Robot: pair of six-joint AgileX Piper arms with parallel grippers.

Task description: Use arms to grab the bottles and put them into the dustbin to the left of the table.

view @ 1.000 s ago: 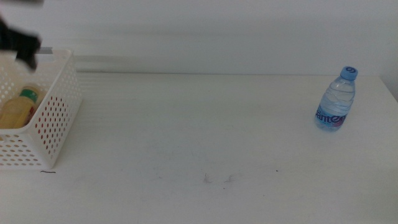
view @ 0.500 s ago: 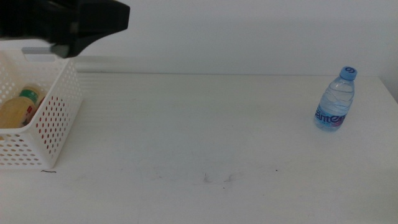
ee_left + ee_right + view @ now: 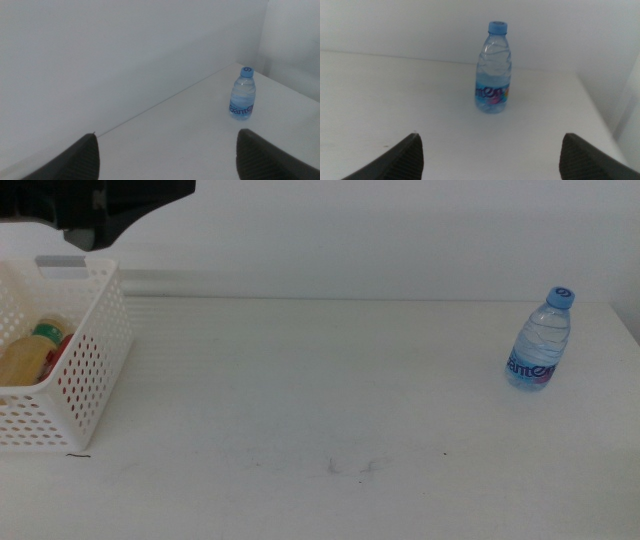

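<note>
The small clear water bottle [image 3: 540,340] with blue cap and label stands upright at the table's far right. It also shows in the left wrist view [image 3: 242,95] and the right wrist view [image 3: 493,70]. The white perforated dustbin [image 3: 95,350] stands at the left and holds the yellow-liquid bottle [image 3: 28,358] with a bit of the red soda can [image 3: 62,347] beside it. My left arm [image 3: 100,205] hangs above the dustbin; its gripper [image 3: 166,134] is open and empty. My right gripper [image 3: 491,136] is open and empty, facing the water bottle from a distance, and is out of the middle view.
The white table [image 3: 320,400] has faint scuff marks [image 3: 350,467] near its front middle. A white wall runs behind the table's back edge. The table's right edge lies just past the water bottle.
My left arm has risen much higher and swung round above the dustbin. A red bit of the can now shows beside the yellow bottle. The water bottle has not moved.
</note>
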